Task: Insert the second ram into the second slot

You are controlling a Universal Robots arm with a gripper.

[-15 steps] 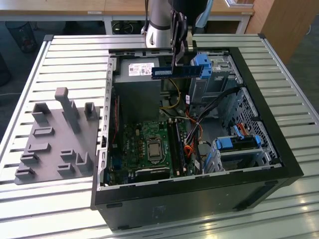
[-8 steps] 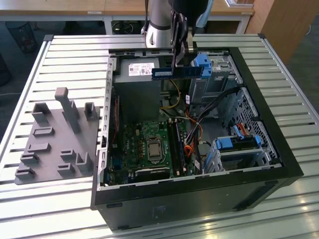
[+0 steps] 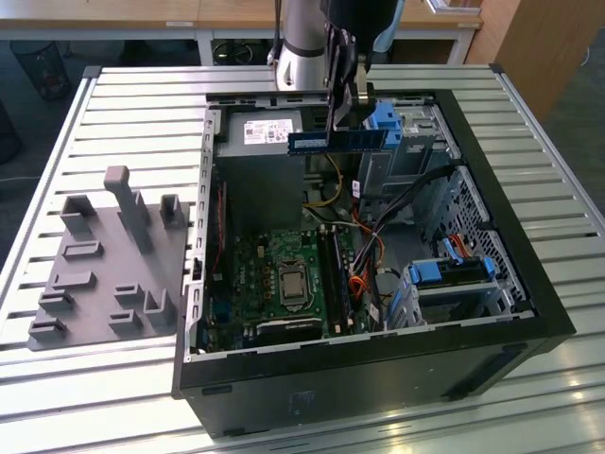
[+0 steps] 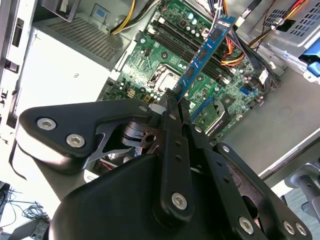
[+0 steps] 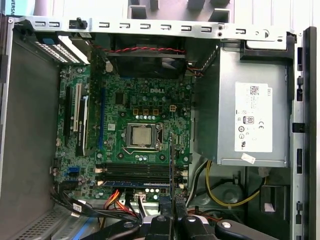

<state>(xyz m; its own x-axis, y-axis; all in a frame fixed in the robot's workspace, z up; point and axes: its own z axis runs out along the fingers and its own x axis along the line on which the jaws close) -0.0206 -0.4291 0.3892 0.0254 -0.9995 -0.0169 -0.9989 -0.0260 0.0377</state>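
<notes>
The second ram (image 3: 333, 141), a thin blue stick, hangs level in the air above the open computer case (image 3: 529, 317), well clear of the motherboard (image 3: 274, 274) below it. My claw (image 3: 352, 121) is closed on it, the fingers (image 4: 172, 107) pinching the stick's flat faces in the second wrist view, where the second ram (image 4: 207, 50) runs out from my claw (image 4: 176, 98) over the board (image 4: 160, 55). In the exterior view the stick sits over the far end of the case, mostly to the right of the grey power supply (image 3: 260, 137) and beside the blue drive-bay clips (image 3: 388, 118). The long dark memory slots (image 3: 336, 274) lie next to the processor socket (image 3: 290, 282). On the exterior view's left, a grey fixture tray (image 3: 104, 274) rests on the slatted table (image 3: 104, 104).
</notes>
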